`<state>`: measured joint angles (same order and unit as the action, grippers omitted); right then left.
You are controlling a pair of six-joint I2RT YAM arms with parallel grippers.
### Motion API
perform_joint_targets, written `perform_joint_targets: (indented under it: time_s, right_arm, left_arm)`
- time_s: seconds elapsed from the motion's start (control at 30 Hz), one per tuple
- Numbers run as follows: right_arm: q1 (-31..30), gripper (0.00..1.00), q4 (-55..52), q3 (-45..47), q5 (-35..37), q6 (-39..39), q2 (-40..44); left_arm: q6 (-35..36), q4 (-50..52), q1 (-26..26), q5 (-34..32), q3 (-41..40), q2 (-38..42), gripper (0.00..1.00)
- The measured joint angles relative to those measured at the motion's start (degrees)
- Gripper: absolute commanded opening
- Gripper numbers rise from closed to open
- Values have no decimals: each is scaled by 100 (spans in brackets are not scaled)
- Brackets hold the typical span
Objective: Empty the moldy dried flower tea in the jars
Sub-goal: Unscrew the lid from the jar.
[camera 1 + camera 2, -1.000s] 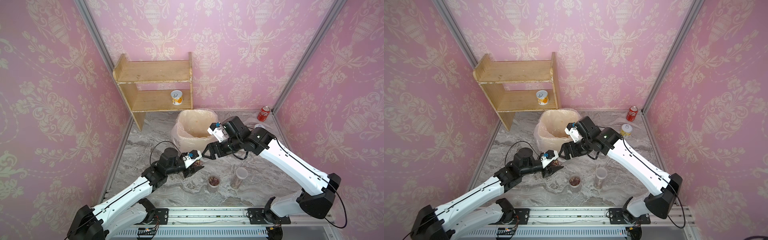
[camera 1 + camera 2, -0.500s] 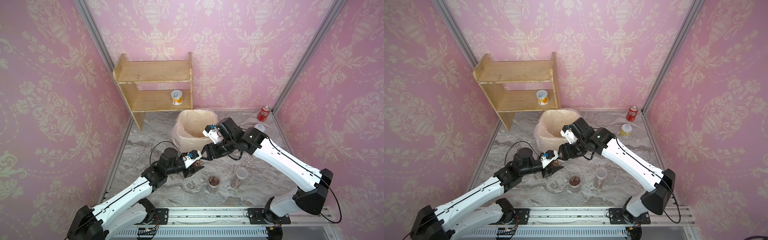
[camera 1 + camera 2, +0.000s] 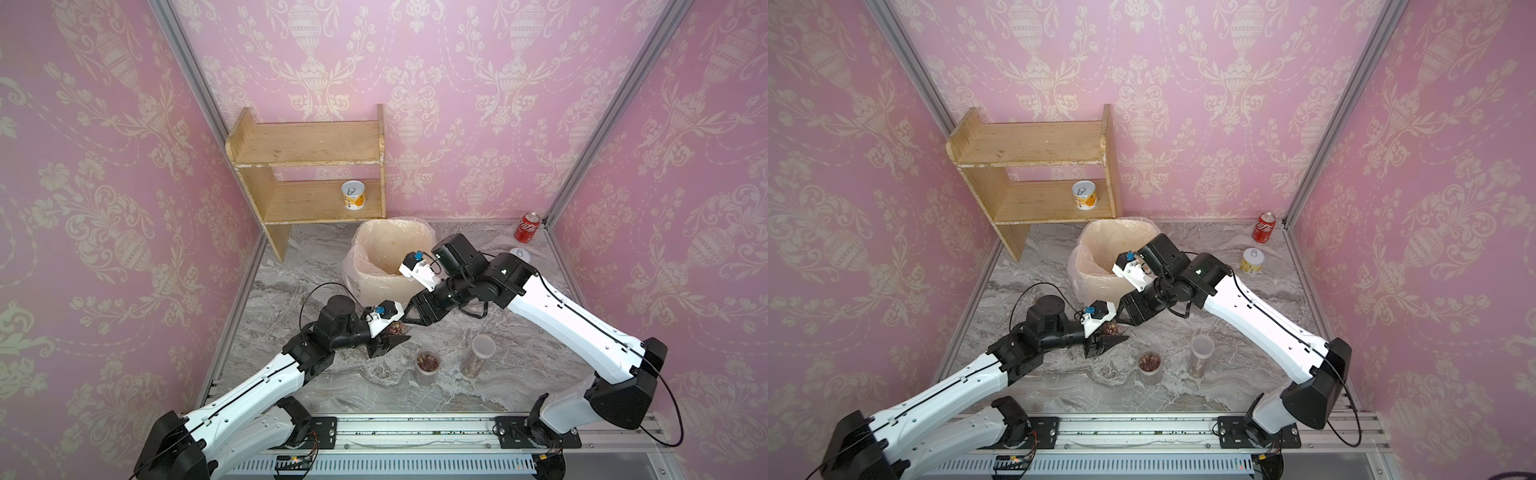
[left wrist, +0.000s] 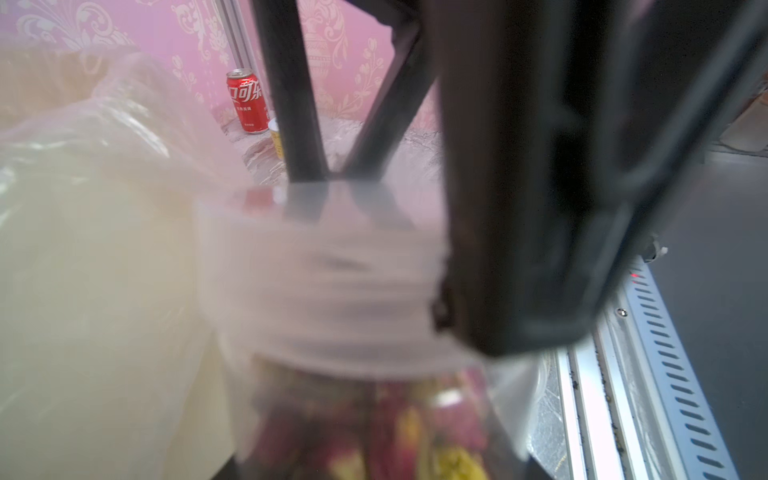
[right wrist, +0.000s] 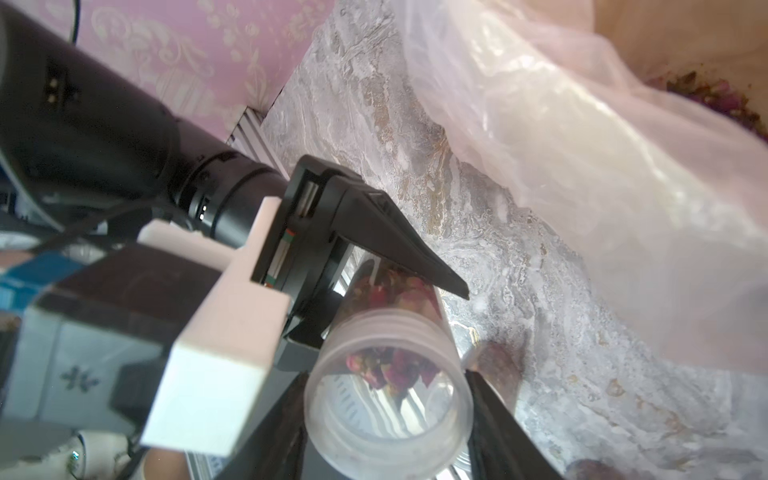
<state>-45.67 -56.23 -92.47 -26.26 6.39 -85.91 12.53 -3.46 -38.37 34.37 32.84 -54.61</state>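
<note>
My left gripper is shut on a short clear jar, holding it tilted above the table beside the bin. Reddish dried flower tea fills the jar. My right gripper is closed round the jar's whitish lid, with a finger against each side. An open short jar with tea and a taller lidded jar stand on the table to the right.
The lined waste bin stands just behind both grippers, with some tea in it. A wooden shelf with a printed tin is at the back left. A cola can and another tin sit back right.
My right gripper has moved left and down to the held jar and its jaws have narrowed onto the lid. The left arm and its jar have stayed put.
</note>
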Motion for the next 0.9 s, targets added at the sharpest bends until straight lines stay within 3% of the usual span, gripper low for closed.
perform_joint_targets:
  time_s: [0.17,0.33,0.53,0.57,0.67,0.73,0.8,0.9]
  right_arm:
    - [-11,12,-190,-7,-299,-2229,155]
    - [-35,19,-730,-431,-380,-3985,-15]
    - [-52,22,-1143,-745,-354,-4870,-286]
    - [-61,30,-1145,-743,-352,-4918,-289]
    - [-61,72,-1060,-691,-337,-4909,-238]
    - [-68,91,-883,-678,-291,-4750,-216]
    - [-66,99,-623,-662,-302,-4468,-197]
    - [-42,98,-240,-481,-387,-3873,-9]
  left_arm:
    - [-168,-144,-2,612,0,-9,0]
    - [-293,-356,-2,1054,0,-96,0]
    - [-319,-341,0,1119,-31,-144,1]
    - [-319,-339,0,1121,-33,-144,1]
    - [-315,-341,0,1110,-33,-142,1]
    - [-321,-389,-9,1064,-33,-129,1]
    - [-319,-448,-13,986,-33,-87,1]
    - [-291,-476,-13,717,-42,61,1]
